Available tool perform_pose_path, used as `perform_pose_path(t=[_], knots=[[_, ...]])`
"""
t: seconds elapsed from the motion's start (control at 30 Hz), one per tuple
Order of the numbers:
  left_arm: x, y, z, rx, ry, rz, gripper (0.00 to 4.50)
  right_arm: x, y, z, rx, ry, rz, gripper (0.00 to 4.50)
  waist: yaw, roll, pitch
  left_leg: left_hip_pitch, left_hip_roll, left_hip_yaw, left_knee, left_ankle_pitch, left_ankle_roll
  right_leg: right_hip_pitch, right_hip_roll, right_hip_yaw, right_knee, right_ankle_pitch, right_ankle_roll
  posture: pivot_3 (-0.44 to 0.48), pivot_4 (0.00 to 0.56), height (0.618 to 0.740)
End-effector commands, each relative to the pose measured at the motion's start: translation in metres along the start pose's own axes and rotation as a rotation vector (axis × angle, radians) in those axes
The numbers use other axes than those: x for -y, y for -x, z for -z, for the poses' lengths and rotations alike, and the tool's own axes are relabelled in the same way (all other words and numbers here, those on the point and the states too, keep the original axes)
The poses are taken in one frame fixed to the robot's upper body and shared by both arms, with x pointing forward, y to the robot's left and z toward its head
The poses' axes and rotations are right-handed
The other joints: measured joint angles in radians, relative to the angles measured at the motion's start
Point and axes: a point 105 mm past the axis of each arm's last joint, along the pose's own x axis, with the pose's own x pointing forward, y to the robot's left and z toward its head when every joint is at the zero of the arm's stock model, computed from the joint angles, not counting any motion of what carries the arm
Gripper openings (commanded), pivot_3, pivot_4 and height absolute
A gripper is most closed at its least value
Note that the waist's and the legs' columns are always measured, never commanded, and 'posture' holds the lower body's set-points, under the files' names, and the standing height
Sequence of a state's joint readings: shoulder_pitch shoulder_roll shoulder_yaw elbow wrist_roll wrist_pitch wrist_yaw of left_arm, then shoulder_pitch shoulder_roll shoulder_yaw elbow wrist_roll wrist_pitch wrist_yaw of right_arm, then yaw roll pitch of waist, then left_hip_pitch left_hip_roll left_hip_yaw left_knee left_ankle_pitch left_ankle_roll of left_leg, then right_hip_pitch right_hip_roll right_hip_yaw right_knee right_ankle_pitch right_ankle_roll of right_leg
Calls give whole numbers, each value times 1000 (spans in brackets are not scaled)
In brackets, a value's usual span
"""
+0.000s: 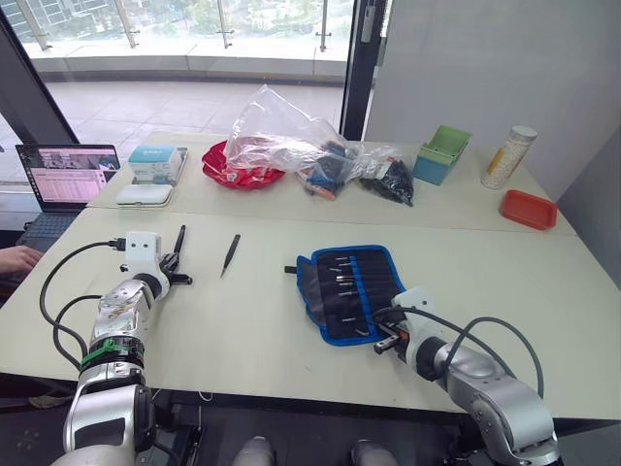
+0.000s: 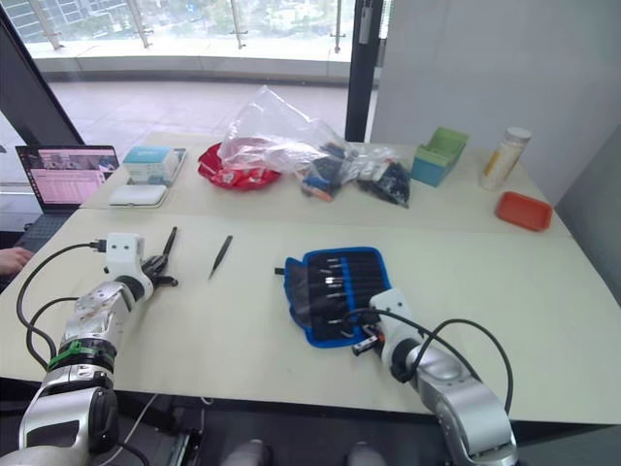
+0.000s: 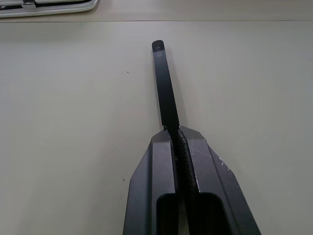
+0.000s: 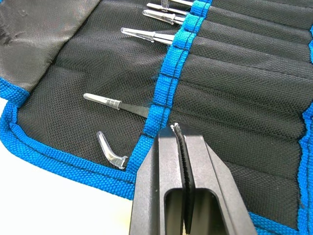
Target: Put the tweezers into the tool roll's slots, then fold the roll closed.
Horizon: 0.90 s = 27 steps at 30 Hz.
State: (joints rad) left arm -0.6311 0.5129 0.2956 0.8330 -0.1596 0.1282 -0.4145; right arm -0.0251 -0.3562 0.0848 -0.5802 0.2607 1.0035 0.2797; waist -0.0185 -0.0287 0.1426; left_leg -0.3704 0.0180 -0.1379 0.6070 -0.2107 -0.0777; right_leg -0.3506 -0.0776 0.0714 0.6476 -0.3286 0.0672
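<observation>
The tool roll lies open on the bench in front of the robot's right side, several capped tweezer tips poking out of its slots past the blue centre stripe. The right gripper hovers at the roll's near edge, fingers pressed together on nothing. To the left, a loose tweezer lies alone on the bench. Farther left, the left gripper has its fingers closed on another tweezer, which points away over the bench.
</observation>
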Motion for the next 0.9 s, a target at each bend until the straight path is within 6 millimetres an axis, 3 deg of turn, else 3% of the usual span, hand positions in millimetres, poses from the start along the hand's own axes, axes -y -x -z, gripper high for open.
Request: perform_pose_path(t=[0.03, 0.1, 0.17, 0.3, 0.4, 0.57, 0.73, 0.9], knots=[[19, 4, -59, 186, -71, 112, 39, 0, -4, 29, -125, -41, 6, 0, -2, -7, 4, -1, 0, 0, 0, 0, -1, -1, 0, 0, 0, 0, 0, 0, 150, 740], [44, 11, -82, 242, -123, 239, 39, 0, -4, 29, -126, -41, 5, 0, -4, -12, 7, -5, 1, -1, -1, 1, -2, -4, 1, -1, 1, 1, -1, 0, 150, 740], [79, 22, -92, 237, -147, 416, 39, 0, -4, 29, -127, -39, 4, 0, -11, -14, 8, -7, 1, -2, -1, 1, -2, -5, 1, -1, 0, 4, -8, 0, 150, 740], [143, 52, -90, 129, -183, 772, 39, 0, -7, 28, -125, -36, -1, 0, -26, -13, 9, -8, 0, -2, -1, 1, -2, -5, 0, -1, 0, 5, -8, 0, 150, 740], [173, 72, -80, 20, -267, 946, 39, 0, -8, 27, -124, -35, -1, 0, -33, -9, 12, -7, 1, -2, -1, 1, -2, -5, 1, -1, 0, 4, -7, 0, 150, 740], [197, 84, -65, -113, -398, 1072, 39, 1, -10, 26, -119, -34, 3, 0, -39, -8, 14, -7, 1, -2, -1, 1, -2, -5, 1, 0, 0, 1, -2, 0, 150, 740], [206, 89, -43, -280, -534, 1137, 39, 2, -10, 25, -111, -38, 15, 0, -40, -7, 14, -7, 1, -2, -1, 1, -2, -5, 1, -1, 0, 1, -1, 0, 150, 740], [217, 86, -41, -306, -626, 1173, 39, 2, -9, 25, -104, -45, 26, 0, -40, -8, 15, -7, 1, -2, -1, 1, -1, -6, 1, -1, 0, 0, -1, 0, 150, 740]])
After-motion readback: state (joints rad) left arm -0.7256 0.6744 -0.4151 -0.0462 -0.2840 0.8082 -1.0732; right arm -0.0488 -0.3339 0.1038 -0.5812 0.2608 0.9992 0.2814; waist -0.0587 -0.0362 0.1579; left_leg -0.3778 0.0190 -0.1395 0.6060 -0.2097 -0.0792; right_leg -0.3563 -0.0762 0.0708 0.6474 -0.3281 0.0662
